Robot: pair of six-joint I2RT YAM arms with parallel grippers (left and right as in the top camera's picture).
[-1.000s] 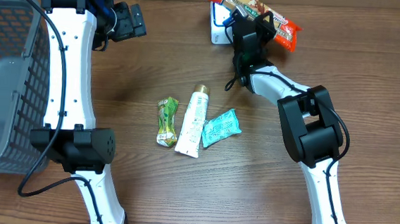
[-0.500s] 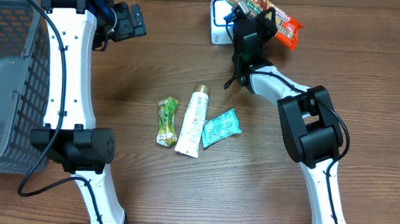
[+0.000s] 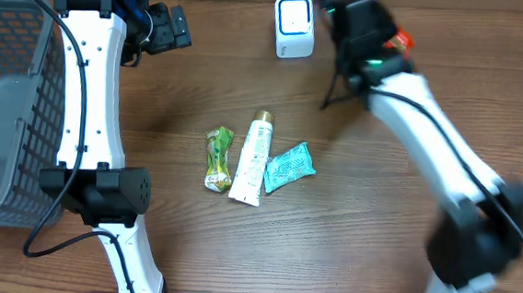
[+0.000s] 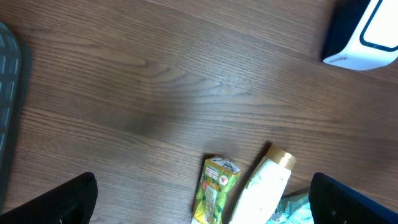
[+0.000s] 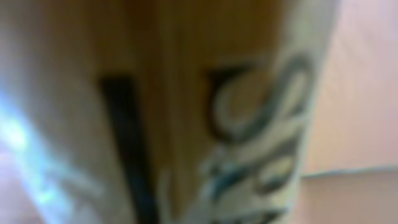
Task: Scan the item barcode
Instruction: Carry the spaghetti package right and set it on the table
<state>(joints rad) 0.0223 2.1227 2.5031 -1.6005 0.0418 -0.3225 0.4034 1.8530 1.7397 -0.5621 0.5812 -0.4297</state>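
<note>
The white scanner (image 3: 294, 26) stands at the back of the table, its face uncovered; its corner also shows in the left wrist view (image 4: 367, 34). My right gripper (image 3: 361, 17), motion-blurred, is just right of it, shut on a red-orange snack packet of which only a red edge (image 3: 400, 42) shows from above. That packet's blurred printed wrapper (image 5: 205, 118) fills the right wrist view and hides the fingers. My left gripper (image 3: 165, 29) hangs high at the back left, open and holding nothing (image 4: 202, 205).
A green packet (image 3: 218, 158), a white tube (image 3: 253, 160) and a teal packet (image 3: 289, 167) lie side by side mid-table; the green packet (image 4: 214, 193) and the tube (image 4: 264, 190) show under the left gripper. A grey mesh basket (image 3: 6, 101) stands at the left edge.
The right arm has swung to the right, taking the snack packet off from over the scanner, whose face now shows whole. The left arm has not moved.
</note>
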